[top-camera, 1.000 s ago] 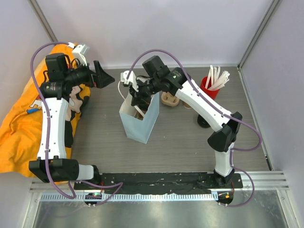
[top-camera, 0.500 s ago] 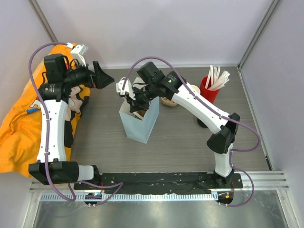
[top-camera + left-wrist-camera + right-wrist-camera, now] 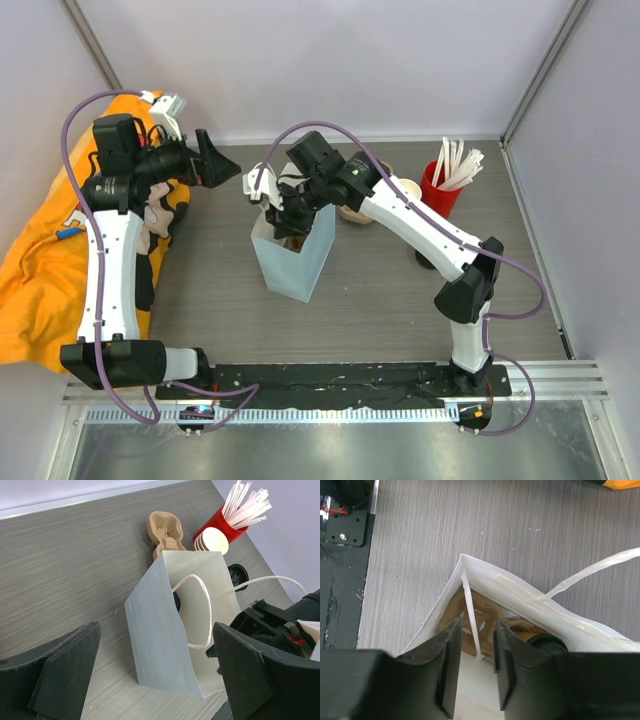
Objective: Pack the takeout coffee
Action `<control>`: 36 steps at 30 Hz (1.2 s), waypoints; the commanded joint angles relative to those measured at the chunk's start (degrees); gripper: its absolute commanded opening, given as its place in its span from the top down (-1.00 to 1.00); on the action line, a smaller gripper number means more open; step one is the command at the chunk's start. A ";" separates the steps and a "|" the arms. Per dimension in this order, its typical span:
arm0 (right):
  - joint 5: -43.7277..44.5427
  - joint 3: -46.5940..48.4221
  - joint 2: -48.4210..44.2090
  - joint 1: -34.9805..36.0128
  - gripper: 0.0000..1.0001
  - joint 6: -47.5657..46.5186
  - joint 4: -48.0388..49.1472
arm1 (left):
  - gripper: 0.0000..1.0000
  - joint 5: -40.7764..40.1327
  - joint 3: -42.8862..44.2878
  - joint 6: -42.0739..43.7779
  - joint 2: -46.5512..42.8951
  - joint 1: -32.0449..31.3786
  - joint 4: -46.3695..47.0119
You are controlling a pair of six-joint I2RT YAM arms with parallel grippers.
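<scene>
R gripper [image 3: 474, 630] jaws, shut a sec ago, now part at paper bag [image 3: 520, 594] mouth, mid-frame: wrapped straw [image 3: 547, 642] prob. released. L gripper [image 3: 155, 645] jaws wide open.

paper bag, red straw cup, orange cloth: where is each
paper bag [image 3: 290, 268] top external view, front wall
red straw cup [image 3: 436, 188] top external view, red side
orange cloth [image 3: 40, 270] top external view, left fold

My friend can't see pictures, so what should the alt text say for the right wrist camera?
Looking straight down, the right gripper hangs over the open top of a white paper bag standing on a grey table, its jaws slightly apart with a thin white straw running between them. Inside are brown shapes and a round black lid.
</scene>
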 commanded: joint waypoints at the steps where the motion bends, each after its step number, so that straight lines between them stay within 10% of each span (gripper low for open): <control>1: 0.33 5.14 -0.02 0.34 0.18 1.29 1.64 | -0.99 1.77 -0.20 -0.86 -1.67 0.52 2.74; 11: 1.38 9.10 -0.72 0.34 -0.46 1.91 0.15 | -0.99 2.03 -0.20 -0.86 -1.76 0.43 2.74; 36: 4.02 20.70 -2.91 -5.45 -0.69 9.73 3.22 | -1.00 2.29 -0.12 0.10 -2.82 0.52 2.03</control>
